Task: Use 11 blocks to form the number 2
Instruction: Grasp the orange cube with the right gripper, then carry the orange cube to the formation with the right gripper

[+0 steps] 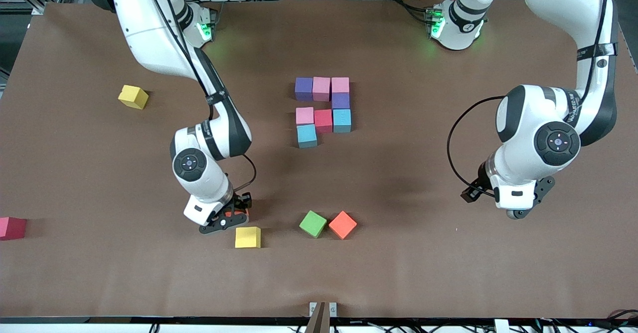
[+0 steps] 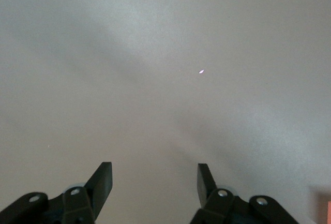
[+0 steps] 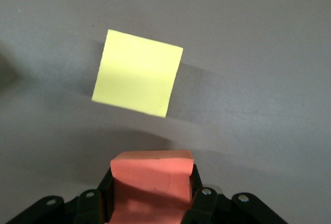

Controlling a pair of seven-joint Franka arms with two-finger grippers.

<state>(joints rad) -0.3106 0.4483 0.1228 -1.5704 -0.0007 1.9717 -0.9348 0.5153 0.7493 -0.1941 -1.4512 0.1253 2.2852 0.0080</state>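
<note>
light: even overhead, soft shadows | glare: green base LEDs | wrist views: washed-out, slightly soft

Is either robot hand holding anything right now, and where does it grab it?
The right hand pinches an orange cube by two opposite side faces, low at the table. The left hand is open, holding nothing.
</note>
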